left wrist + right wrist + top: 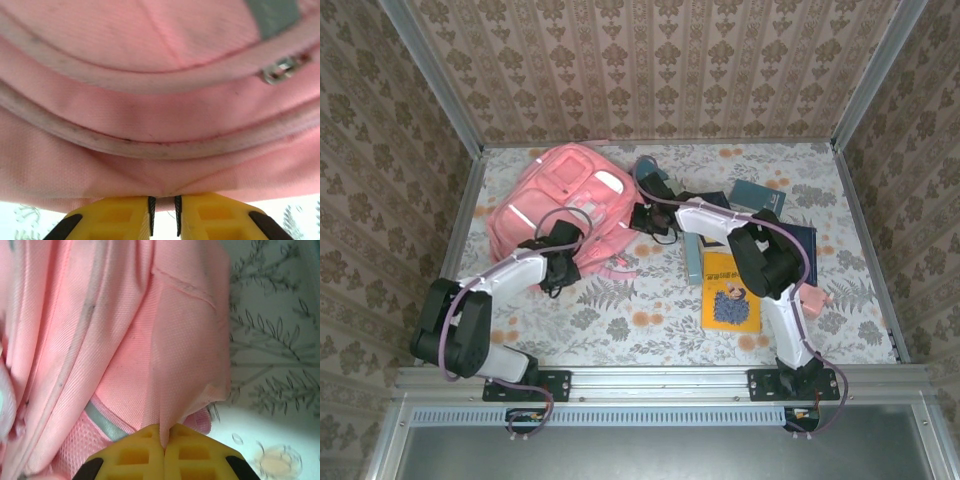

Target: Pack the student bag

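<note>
A: How is the student bag [563, 195] shown?
B: Soft pink woven fabric with piped seams, laid toward the table's [650, 325] far-left corner.
A: And the grippers?
B: A fold is pinched by the right gripper [163, 440]. The left gripper [163, 214] is nearly closed at the near hem; a grip cannot be confirmed.

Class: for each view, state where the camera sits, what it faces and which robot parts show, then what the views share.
Top external: above and behind the bases, looking down on the left arm, right arm, student bag and yellow book.
Left wrist: on the left arm, facing past the left end effector onto bag fabric.
Right wrist: likewise, right end effector pinching a bag fold.
Shared: all see the pink bag.
</note>
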